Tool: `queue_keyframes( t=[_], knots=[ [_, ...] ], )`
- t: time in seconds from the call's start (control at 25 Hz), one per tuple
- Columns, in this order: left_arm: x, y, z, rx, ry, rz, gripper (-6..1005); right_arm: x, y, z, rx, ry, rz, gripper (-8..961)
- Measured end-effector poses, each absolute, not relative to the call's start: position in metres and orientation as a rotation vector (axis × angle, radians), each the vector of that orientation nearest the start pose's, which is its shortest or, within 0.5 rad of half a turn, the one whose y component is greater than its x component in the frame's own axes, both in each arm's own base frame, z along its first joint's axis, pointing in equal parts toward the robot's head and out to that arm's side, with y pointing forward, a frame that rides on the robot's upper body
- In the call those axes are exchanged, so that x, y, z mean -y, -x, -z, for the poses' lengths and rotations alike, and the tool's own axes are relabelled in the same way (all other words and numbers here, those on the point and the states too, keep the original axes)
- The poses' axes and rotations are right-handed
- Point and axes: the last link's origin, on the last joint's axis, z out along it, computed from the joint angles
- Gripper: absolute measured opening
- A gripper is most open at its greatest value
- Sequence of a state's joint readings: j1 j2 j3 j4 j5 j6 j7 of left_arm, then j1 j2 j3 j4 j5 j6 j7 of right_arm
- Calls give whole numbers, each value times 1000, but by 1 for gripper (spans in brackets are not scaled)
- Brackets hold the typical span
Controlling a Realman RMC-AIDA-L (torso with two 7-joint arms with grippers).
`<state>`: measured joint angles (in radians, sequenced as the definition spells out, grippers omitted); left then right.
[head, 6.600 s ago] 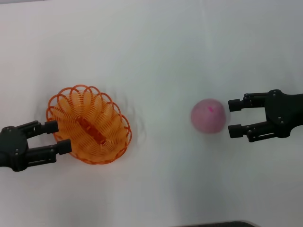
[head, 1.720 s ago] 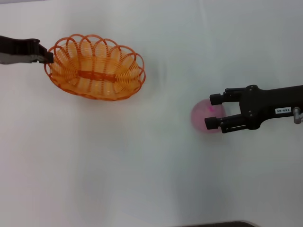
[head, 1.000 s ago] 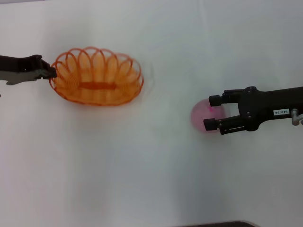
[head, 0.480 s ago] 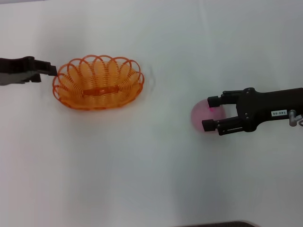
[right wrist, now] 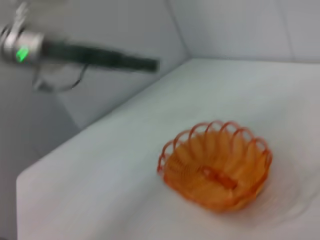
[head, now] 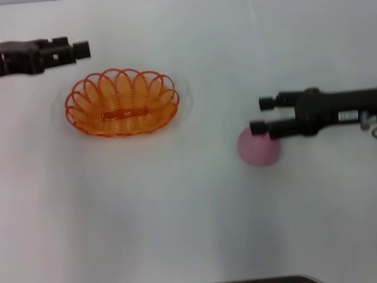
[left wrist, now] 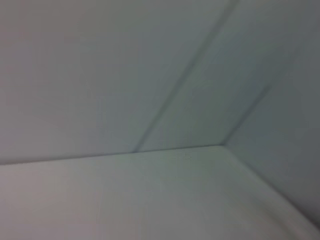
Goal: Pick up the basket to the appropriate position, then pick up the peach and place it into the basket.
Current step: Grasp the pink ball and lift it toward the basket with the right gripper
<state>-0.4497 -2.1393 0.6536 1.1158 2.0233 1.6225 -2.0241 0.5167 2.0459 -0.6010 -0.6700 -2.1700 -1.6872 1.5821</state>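
The orange wire basket (head: pixel 97 112) stands upright and empty on the white table, left of centre; it also shows in the right wrist view (right wrist: pixel 216 172). My left gripper (head: pixel 81 49) is open, empty and apart from the basket, just beyond its far left rim. The pale pink peach (head: pixel 259 151) lies on the table at the right. My right gripper (head: pixel 261 115) is open and empty; it hovers just beyond the peach, its nearer fingertip over the peach's far edge. The left wrist view shows neither object.
The table top (head: pixel 177 206) is plain white. White walls meet in a corner behind the table (left wrist: pixel 222 145). My left arm (right wrist: pixel 95 52) shows as a dark bar far beyond the basket in the right wrist view.
The left gripper carried the basket to its present spot, set it down, let go and drew away up and toward the far side. The right gripper moved off the peach toward the far side; the peach stayed.
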Motion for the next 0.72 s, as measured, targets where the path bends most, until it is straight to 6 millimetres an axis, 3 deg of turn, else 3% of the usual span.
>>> queue_keyframes(
  t=[0.16,0.36,0.56,0.72],
  knots=[
    [-307,251,-51,1053,2583,787,723,-329,-264,-26,-988,2757,-691,884],
    [-274,267,-38,946,2639,831,834,-357,-234,-45,-1007,2776,-625,882],
    [-256,288,-31,926,2614,853,891,-370,-200,-68,-926,2843,-450,882],
    [-247,296,-29,876,2601,851,889,-369,-177,-84,-810,2899,-172,883]
  ],
)
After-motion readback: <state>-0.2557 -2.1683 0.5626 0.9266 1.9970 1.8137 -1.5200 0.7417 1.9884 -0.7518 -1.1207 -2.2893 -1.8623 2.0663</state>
